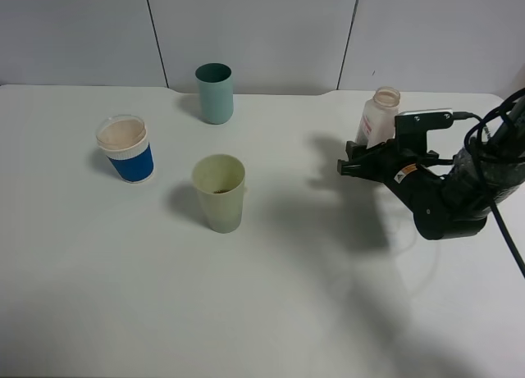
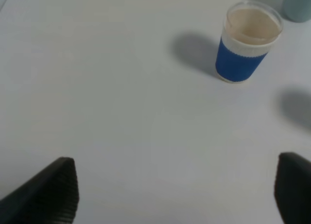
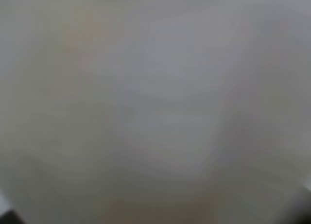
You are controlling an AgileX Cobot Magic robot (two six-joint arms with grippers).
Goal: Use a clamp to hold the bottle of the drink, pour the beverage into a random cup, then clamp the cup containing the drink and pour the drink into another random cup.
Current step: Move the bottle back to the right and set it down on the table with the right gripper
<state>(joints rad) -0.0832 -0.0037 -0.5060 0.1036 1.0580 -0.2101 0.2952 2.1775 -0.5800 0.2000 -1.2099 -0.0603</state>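
Observation:
The drink bottle [image 1: 380, 116], pale with an open mouth, stands upright at the right of the table. My right gripper [image 1: 354, 166] sits low against its near side and hides its base. Whether the jaws press on it does not show. The right wrist view is a whitish blur, filled by something very close. Three cups stand to the left: a pale green cup [image 1: 219, 193] with a little dark drink in its bottom, a clear cup with a blue sleeve [image 1: 125, 148] [image 2: 248, 42], and a teal cup [image 1: 214, 93] [image 2: 297, 5]. My left gripper [image 2: 170, 195] is open over bare table, short of the blue-sleeved cup.
The white table [image 1: 271, 312] ends at a grey panelled wall behind the teal cup. The right arm's black body and cables [image 1: 484, 165] take up the right edge. The left arm is outside the exterior high view.

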